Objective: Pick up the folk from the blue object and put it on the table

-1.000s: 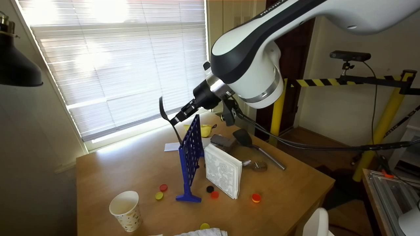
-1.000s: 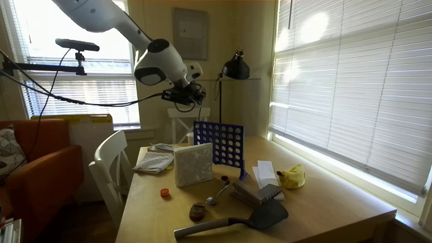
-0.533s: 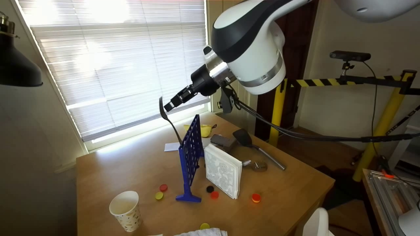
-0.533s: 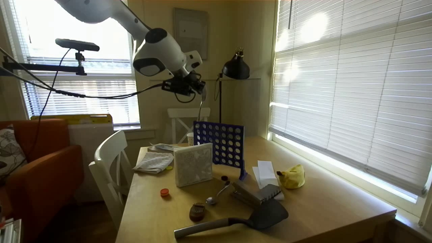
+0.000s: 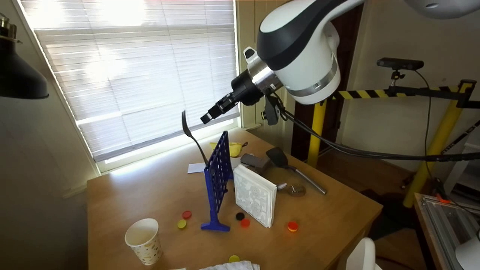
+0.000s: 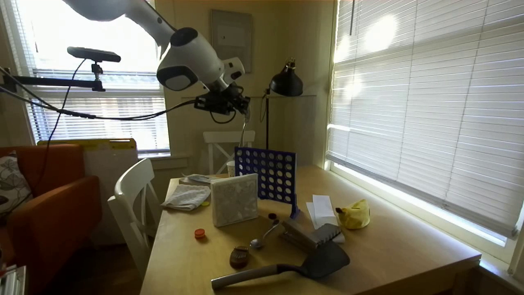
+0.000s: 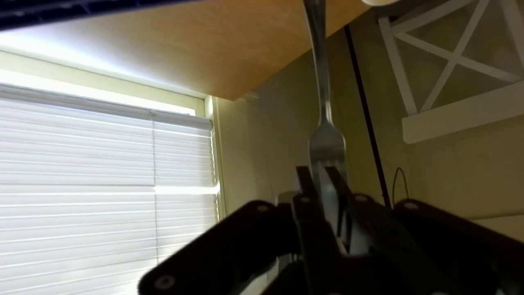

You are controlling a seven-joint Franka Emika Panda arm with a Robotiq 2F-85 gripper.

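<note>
The fork stands tilted at the top edge of the blue grid panel, tines up. It also shows in an exterior view and in the wrist view, where the fingers overlap its tines. The panel stands upright on the light wooden table; its edge fills a corner of the wrist view. My gripper is above the panel, apart from the fork. In the wrist view its fingertips show a narrow gap, with no object clearly held between them.
A white box stands beside the panel. A paper cup, loose discs, a cloth, a spoon, a spatula, a grey tool-like object and a yellow item lie around. A black lamp stands behind.
My gripper has risen from beside the fork and drawn back from it. The fork and the blue panel have stayed where they were.
</note>
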